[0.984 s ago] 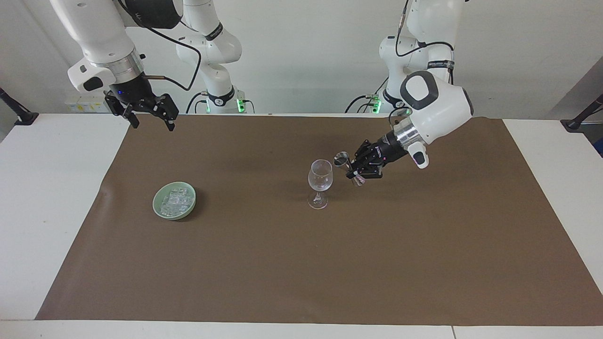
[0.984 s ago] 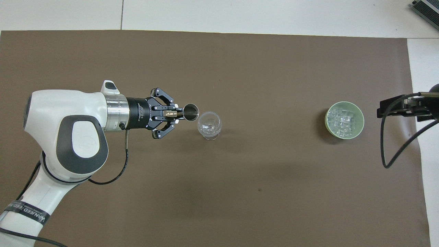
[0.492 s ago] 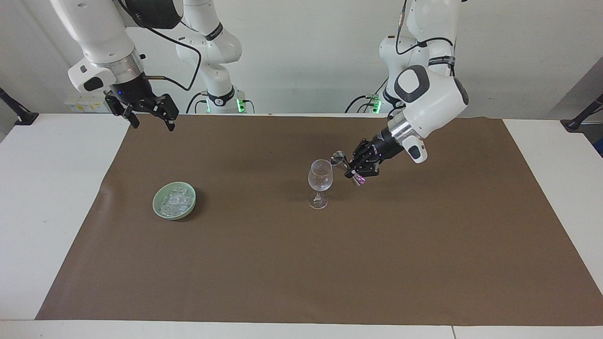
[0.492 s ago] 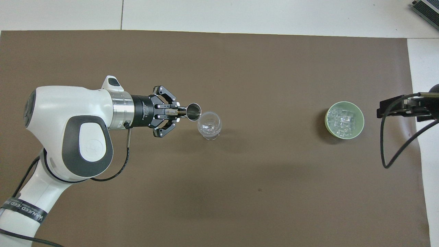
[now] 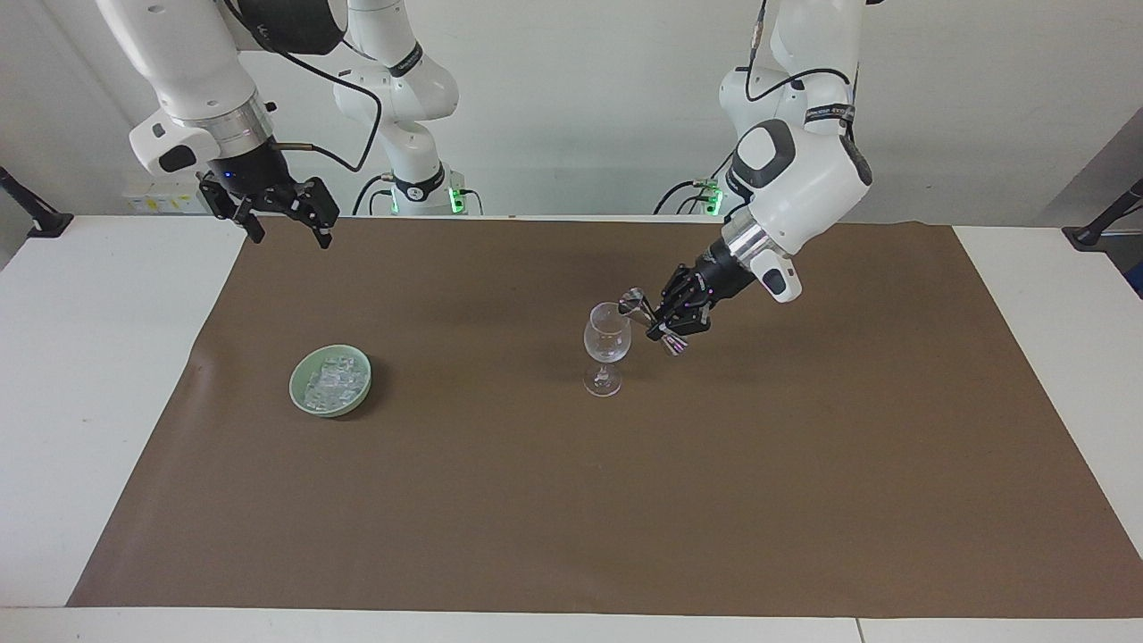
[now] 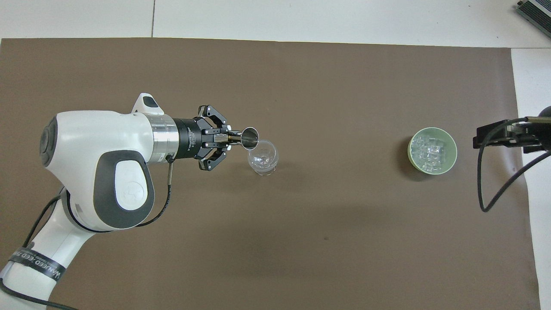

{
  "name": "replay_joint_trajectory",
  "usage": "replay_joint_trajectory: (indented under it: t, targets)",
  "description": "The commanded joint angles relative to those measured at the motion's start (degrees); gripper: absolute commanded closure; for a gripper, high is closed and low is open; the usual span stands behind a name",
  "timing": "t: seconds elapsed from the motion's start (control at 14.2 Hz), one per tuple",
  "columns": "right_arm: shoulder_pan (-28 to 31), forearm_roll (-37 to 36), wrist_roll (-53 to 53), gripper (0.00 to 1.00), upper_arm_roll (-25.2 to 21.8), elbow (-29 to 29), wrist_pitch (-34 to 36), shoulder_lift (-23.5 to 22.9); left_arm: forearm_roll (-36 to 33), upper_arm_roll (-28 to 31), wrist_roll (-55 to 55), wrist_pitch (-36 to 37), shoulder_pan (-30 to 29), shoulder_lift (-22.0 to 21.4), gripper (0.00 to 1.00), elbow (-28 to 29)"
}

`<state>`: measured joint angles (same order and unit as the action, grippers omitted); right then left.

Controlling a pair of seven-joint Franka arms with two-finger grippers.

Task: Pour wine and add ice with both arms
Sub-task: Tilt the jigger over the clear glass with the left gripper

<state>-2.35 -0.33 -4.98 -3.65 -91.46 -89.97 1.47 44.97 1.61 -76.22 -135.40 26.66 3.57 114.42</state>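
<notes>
A clear wine glass (image 5: 607,344) stands upright near the middle of the brown mat; it also shows in the overhead view (image 6: 263,157). My left gripper (image 5: 666,325) (image 6: 227,138) is shut on the stem of a small metal jigger (image 5: 636,304) (image 6: 249,138). The jigger is tilted, with its mouth at the glass rim. The ice (image 5: 332,379) (image 6: 430,150) lies as clear cubes in a green bowl (image 5: 359,405) (image 6: 410,148) toward the right arm's end. My right gripper (image 5: 292,234) (image 6: 477,140) is open and empty, raised over the mat's side edge by its base.
The brown mat (image 5: 571,500) covers most of the white table (image 5: 98,375). A black cable (image 6: 495,189) hangs from the right wrist beside the bowl.
My left arm has swung the jigger toward the glass, from beside it to over its rim, and tilted it further. The right arm has not moved.
</notes>
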Motion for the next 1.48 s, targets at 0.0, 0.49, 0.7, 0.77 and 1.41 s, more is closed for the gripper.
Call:
replay_joint_trajectory:
  t: [0.0, 0.49, 0.7, 0.77, 1.41]
  targets:
    - [0.33, 1.47, 1.82, 0.00, -0.13, -1.97, -2.39, 1.52, -4.79, 0.94, -1.74, -1.18, 1.55, -0.58, 1.00, -0.08]
    - [0.42, 1.47, 1.82, 0.00, -0.13, -1.97, -2.58, 1.43, -11.91, 1.11, -6.03, -1.19, 4.10, -0.58, 1.00, -1.13]
    - [0.42, 1.47, 1.73, 0.00, -0.13, -1.97, -2.58, 1.52, -15.70, 1.11, -7.54, -1.19, 5.07, -0.58, 1.00, -1.66]
    - [0.42, 1.47, 1.82, 0.00, -0.13, -1.97, -2.58, 1.43, -17.27, 1.11, -7.54, -1.19, 5.51, -0.58, 1.00, -1.75]
    - [0.42, 1.47, 1.73, 0.00, -0.13, -1.97, -2.58, 1.52, -27.98, 1.11, -8.51, -0.66, 6.48, -0.58, 1.00, -2.63]
